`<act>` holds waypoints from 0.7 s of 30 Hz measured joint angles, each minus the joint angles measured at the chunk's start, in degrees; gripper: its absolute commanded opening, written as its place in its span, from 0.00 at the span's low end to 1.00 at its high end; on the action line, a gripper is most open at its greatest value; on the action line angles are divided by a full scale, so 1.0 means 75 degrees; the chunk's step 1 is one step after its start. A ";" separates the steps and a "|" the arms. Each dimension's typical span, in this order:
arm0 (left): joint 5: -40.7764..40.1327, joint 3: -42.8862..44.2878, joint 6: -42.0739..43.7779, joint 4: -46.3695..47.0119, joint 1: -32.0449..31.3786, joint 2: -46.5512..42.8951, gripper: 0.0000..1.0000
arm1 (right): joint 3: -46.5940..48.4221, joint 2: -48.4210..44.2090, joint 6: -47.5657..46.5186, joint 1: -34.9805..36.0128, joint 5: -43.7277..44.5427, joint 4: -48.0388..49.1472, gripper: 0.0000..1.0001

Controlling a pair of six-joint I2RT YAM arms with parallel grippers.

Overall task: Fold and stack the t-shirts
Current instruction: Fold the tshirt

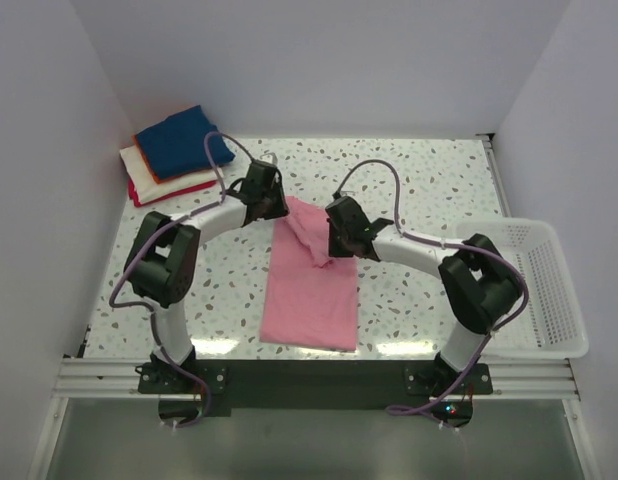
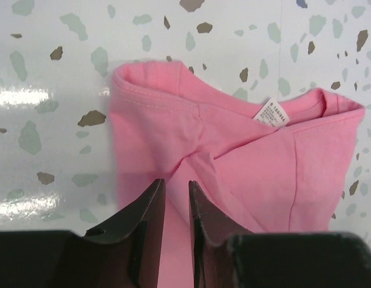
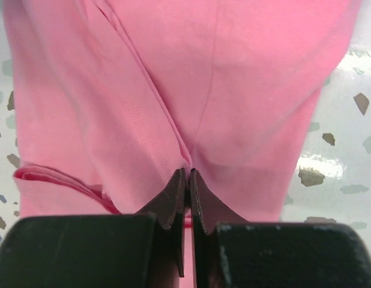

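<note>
Seen from the top camera, the pink t-shirt [image 1: 311,285] lies lengthwise in the middle of the speckled table [image 1: 429,185], folded into a narrow strip, with its far end bunched between the two grippers. The left gripper [image 1: 274,207] is at that end's left corner. The right gripper [image 1: 332,242] is at its right side, with cloth drawn up to its tips. Well off to the far left of the left jaws sits the stack of folded t-shirts [image 1: 179,145], navy on top, then orange, white and red. The white mesh basket [image 1: 549,290] lies well to the right of the right jaws, at the table's edge. In the left wrist view, the left jaws stand slightly parted with a narrow gap and nothing pinched between them. Pink cloth spreads beneath and ahead of them, and the neck label [image 2: 271,112] at the collar is ahead and to the right of the tips. In the right wrist view, the right jaws are closed on a raised fold of the shirt. Creases run in to the tips, and cloth extends ahead of them on both sides.
</note>
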 measured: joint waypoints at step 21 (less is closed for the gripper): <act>0.0382 -0.0023 -0.0175 0.0262 -0.0096 0.0277 0.43 | -0.0379 -0.0466 -0.0047 0.0192 0.0775 0.0000 0.42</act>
